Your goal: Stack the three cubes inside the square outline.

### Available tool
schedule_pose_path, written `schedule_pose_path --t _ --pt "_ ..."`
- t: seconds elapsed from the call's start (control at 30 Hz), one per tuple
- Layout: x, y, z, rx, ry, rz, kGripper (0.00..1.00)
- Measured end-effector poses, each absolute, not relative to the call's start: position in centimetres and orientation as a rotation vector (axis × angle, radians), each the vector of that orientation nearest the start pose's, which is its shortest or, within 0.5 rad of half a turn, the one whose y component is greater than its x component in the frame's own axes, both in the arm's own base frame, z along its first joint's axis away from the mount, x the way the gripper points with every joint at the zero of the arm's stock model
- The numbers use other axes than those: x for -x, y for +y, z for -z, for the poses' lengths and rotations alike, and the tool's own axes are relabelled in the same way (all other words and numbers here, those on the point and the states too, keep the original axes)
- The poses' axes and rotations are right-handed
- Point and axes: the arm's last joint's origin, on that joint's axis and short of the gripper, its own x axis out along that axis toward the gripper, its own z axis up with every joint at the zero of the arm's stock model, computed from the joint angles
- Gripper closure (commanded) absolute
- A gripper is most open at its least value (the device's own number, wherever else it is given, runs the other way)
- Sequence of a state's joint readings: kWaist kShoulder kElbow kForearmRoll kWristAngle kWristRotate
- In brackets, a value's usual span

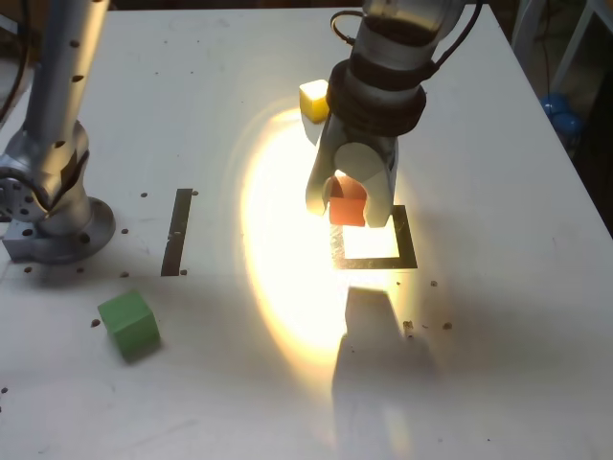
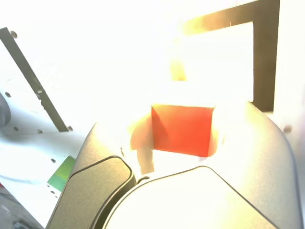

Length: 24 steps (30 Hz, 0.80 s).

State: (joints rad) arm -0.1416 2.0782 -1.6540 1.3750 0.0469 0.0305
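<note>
My end effector (image 1: 351, 199) grips the red cube (image 1: 348, 202) by opposite flat faces, over the square outline's (image 1: 406, 251) far edge, mid-worktop. It looks light, rigid and matte, so I'd expect little slipping.

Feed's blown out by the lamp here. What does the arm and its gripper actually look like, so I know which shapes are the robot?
The gripper has smooth, rounded pale grey-white fingers below a black ribbed collar. Above that sits a silver-grey wrist segment with black cables looping beside it. At the exterior view's left, the silver metallic arm column with small holes rises from a round base.
</note>
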Motion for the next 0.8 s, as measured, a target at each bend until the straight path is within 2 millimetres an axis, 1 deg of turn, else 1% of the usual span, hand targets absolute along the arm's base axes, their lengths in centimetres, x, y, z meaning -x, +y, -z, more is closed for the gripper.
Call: schedule_pose_path --t 0.27,0.43,0.47,0.5,0.53,0.67,0.7,0.73,0.8 --pt "-37.4 -5.1 -23.4 -0.194 1.818 0.095 0.67" --pt "-37.8 -5.2 -22.8 -0.194 1.821 0.095 0.66" --pt "-37.8 -5.2 -22.8 -0.194 1.821 0.095 0.65" --pt "-37.9 -5.2 -22.8 -0.194 1.819 0.095 0.61" --pt "-37.9 -5.2 -22.8 -0.194 1.816 0.095 0.54" --pt "-38.0 -5.2 -22.8 -0.196 1.808 0.095 0.15" --pt "-38.1 -5.2 -22.7 -0.197 1.807 0.096 0.08" --pt "-38.1 -5.2 -22.7 -0.198 1.807 0.097 0.03" --pt "-38.1 -5.2 -22.5 -0.198 1.808 0.098 0.0"
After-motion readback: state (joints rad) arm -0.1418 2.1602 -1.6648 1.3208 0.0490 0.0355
